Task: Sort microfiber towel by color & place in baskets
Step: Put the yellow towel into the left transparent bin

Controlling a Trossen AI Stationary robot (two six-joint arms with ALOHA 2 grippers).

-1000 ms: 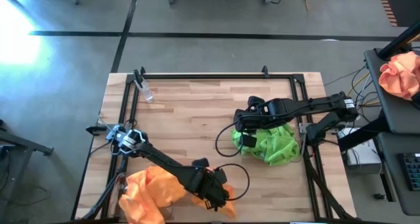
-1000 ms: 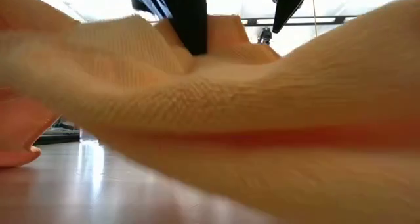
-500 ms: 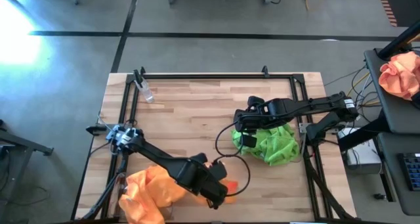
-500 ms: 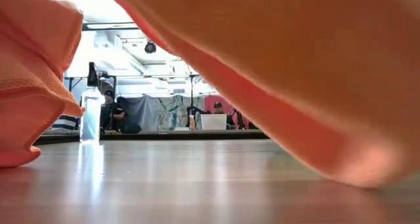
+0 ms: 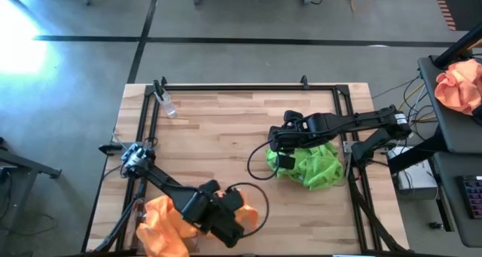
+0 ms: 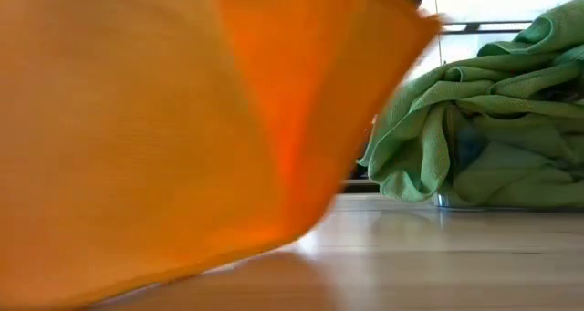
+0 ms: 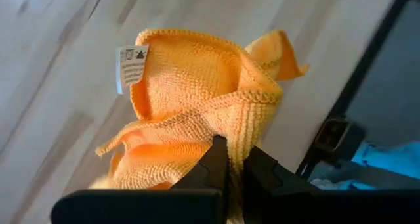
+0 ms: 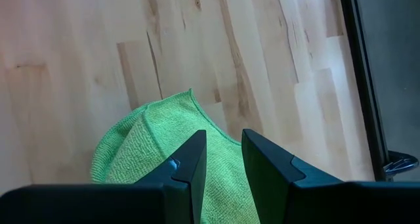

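My left gripper [image 5: 237,218] is near the table's near edge, shut on an orange microfiber towel [image 5: 251,215], just right of the orange pile [image 5: 164,221] in the near-left basket [image 5: 191,246]. In the low view this towel [image 6: 182,138] fills the left side. In the left wrist view the towel [image 7: 197,99] shows a white label [image 7: 131,67]. My right gripper [image 5: 283,157] hovers over the lime green pile [image 5: 312,165] at the right, with its fingers slightly open in the right wrist view [image 8: 222,152]. The green pile [image 6: 484,119] sits in a see-through basket [image 6: 456,200]. My left gripper pinches the orange towel between its two fingers at a bunched fold [image 7: 244,122] along the towel's edge. Several layers are gathered there. The rest of the towel is crumpled beyond the fingertips [image 7: 216,155], off the tabletop.
A clear bottle [image 5: 167,105] lies at the far-left corner. A black frame rail [image 5: 233,86] runs along the far edge and down both sides. A black cable [image 5: 260,200] loops by the left gripper. A peach cloth [image 5: 459,87] lies off the table to the right. Bare wood [image 5: 218,136] spans the table's middle.
My left gripper, shut on the orange towel, has risen and moved toward the table's left, toward the orange pile. The towel came off the table near the near edge and swept leftward past the low camera, uncovering the green pile behind.
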